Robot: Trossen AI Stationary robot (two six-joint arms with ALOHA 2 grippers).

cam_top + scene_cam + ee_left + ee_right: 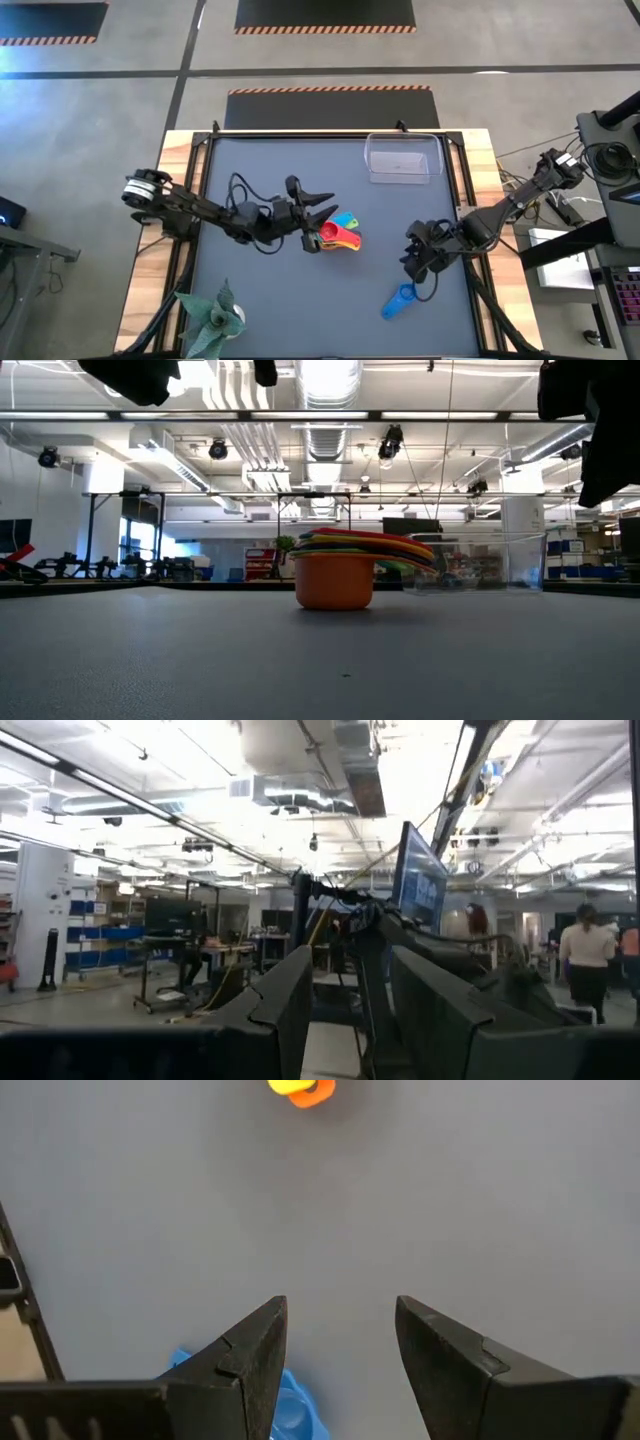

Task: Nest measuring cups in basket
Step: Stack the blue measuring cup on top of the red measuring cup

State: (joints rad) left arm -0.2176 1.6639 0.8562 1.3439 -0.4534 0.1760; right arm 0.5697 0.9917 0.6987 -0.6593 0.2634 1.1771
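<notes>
Cups lay in two places on the grey table (260, 300): a nested stack (337, 235), red bowl uppermost with teal, yellow and orange handles fanning toward the right side, sat near the middle, and a lone blue cup (399, 300) lay well apart toward the front right. The clear basket (403, 160) stood empty at the back right, near the table's far edge, well away from both.

The blue cup's long axis ran diagonally, its handle pointing toward the front left and its bowl toward the back right. It lay just in front of the right gripper (417, 262), slightly to that arm's own side of the table; in the right wrist view the cup (285, 1405) showed beside one of the dark fingers (250, 1355) rather than between them, with the fingers standing apart and nothing held. That arm was plainly the nearer one to the stray cup, so reaching it would likely call for a short shift over and down.

The left gripper (318, 213) hung just beside the stack, raised off the table, its fingers parted and empty in its own wrist view.

Open table lay all round the blue cup, and the stretch between stack and basket was free. A small plant (212, 318) stood at the front left corner, out of the way
</notes>
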